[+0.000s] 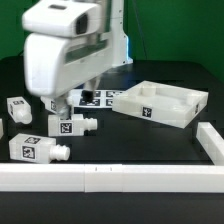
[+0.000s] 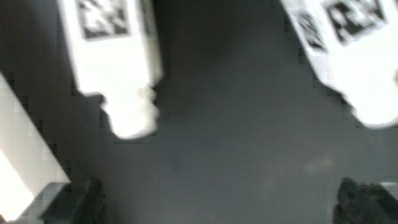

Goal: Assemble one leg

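Several white legs with marker tags lie on the black table at the exterior view's left: one (image 1: 17,108) at the back, one (image 1: 68,125) in the middle, one (image 1: 38,149) nearest the front. My gripper (image 1: 58,104) hangs just above and behind the middle leg; the white hand hides most of its fingers. In the wrist view two legs show, blurred, pegs pointing toward the fingers: one leg (image 2: 116,60) and another leg (image 2: 356,50). My gripper (image 2: 217,205) is open and empty, with bare table between the dark fingertips (image 2: 71,205).
The large white square panel (image 1: 160,103) lies at the exterior view's right. The marker board (image 1: 100,97) lies behind the gripper. A white rail (image 1: 100,178) runs along the front and another rail piece (image 1: 210,145) stands at the right. A white strip (image 2: 15,150) borders the wrist view.
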Available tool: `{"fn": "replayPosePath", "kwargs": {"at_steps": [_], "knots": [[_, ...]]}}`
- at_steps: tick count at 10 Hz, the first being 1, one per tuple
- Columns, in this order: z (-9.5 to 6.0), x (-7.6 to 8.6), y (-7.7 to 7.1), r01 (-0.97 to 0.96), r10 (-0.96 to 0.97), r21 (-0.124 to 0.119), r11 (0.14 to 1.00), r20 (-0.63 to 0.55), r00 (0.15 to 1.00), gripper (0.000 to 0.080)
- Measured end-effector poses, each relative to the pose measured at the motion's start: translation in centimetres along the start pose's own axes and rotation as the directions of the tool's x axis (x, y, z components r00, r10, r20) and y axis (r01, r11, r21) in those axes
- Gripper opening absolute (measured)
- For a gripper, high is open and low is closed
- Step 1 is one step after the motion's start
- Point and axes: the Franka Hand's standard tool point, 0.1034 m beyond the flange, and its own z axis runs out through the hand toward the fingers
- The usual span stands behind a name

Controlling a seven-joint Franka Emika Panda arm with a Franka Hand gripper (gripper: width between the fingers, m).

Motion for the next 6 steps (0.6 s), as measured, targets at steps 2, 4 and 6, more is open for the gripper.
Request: {"fn": "replayPosePath", "kwargs": {"at_steps": [2, 4, 6], "knots": [[0.1, -0.4, 0.4, 0.004, -0.004, 0.001, 1.0, 0.001, 1.0, 0.0649], [0.1, -0.3, 0.2, -0.025, 0.025, -0.004, 1.0, -0.002, 1.0, 0.0649], [-0.9, -0.1, -3.8, -0.232, 0.231, -0.024, 0.972, -0.03, 0.972, 0.0649]]}}
